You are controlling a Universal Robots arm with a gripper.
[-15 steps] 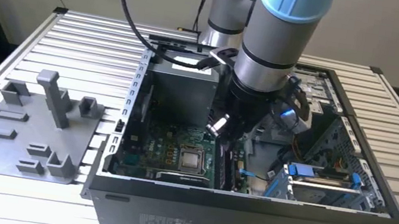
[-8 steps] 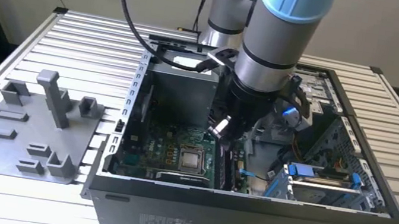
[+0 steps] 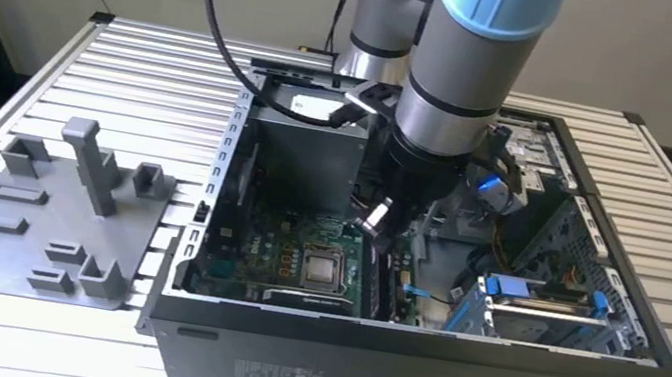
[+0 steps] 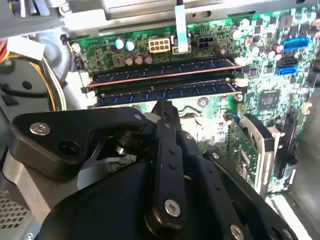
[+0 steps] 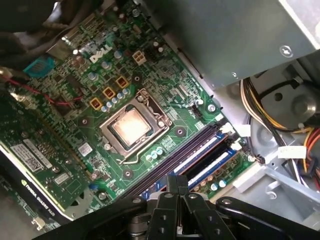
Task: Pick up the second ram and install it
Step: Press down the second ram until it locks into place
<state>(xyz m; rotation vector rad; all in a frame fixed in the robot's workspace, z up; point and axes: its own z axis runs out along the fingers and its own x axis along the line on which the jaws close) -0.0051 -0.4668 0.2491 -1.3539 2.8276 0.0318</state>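
Arm: reaches down into the open computer case (image 3: pixel 420 344), its gripper (image 3: pixel 374 223) low over the motherboard (image 3: pixel 298 258), right of the processor socket (image 3: pixel 323 270) in the exterior view.

Gripper: it is closed on nothing; in the second wrist view its black linkage (image 4: pixel 165 150) hides the tips.

Second ram: the second ram (image 4: pixel 165 94) lies along the nearer slot, directly under the gripper tip; another stick (image 4: pixel 160 75) sits in the slot just beyond it. In the first wrist view both sticks (image 5: pixel 200 157) run side by side from under the gripper.

Seating: whether the nearer stick is fully home I can't make out; the white latch (image 4: pixel 241 82) at its end is the thing to watch.

Doing it well: press straight down, evenly along the stick's length, no tilt, clear of the neighbouring stick.

Tray: the grey tray (image 3: pixel 48 214) sits on the table, left of the case.
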